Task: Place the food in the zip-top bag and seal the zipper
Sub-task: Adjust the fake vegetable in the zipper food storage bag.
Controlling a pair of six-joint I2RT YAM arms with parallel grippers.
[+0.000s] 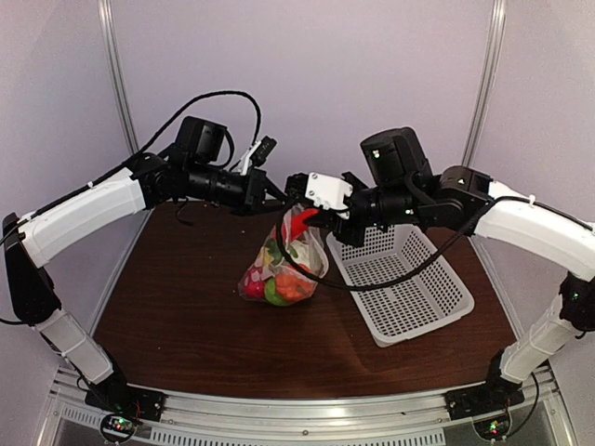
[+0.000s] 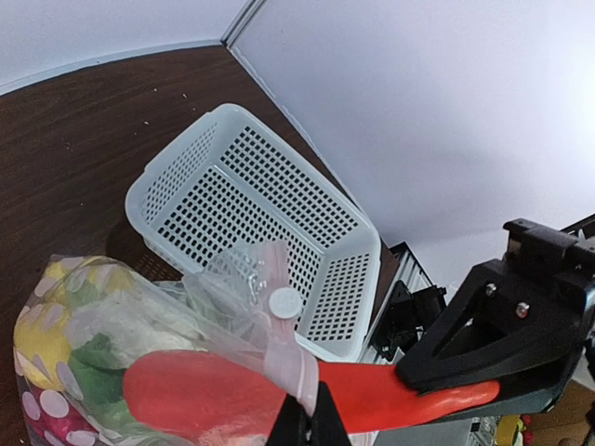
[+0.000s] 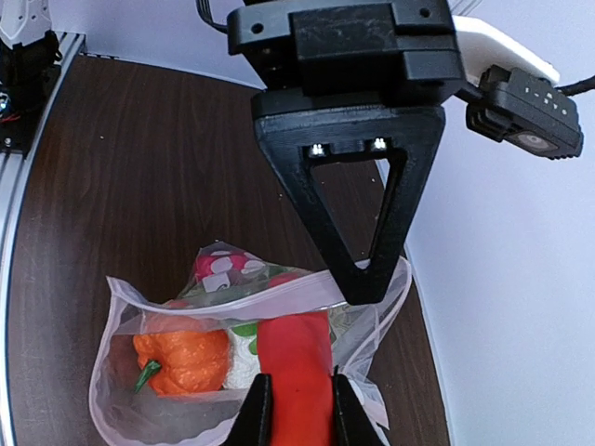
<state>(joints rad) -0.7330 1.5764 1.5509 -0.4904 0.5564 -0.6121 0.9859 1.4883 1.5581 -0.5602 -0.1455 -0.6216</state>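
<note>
My left end effector [image 2: 308, 418] is pinched shut on the zip-top bag's [image 1: 282, 268] top edge, so its mouth hangs open over the surface [image 1: 186, 316]. My right end effector [image 3: 297, 413] squeezes the red pepper [image 3: 296, 358], poking it in. The zipper looks undone, I think.

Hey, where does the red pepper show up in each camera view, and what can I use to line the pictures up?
Top external: red pepper at centre, poking from the mouth of the zip-top bag.
Left wrist: pepper along the bottom edge, running from lower left to right, its left part behind the bag's plastic.
Right wrist: pepper at bottom centre, over the open bag.
Shared landmark: the polka-dotted bag, in all three.
</note>
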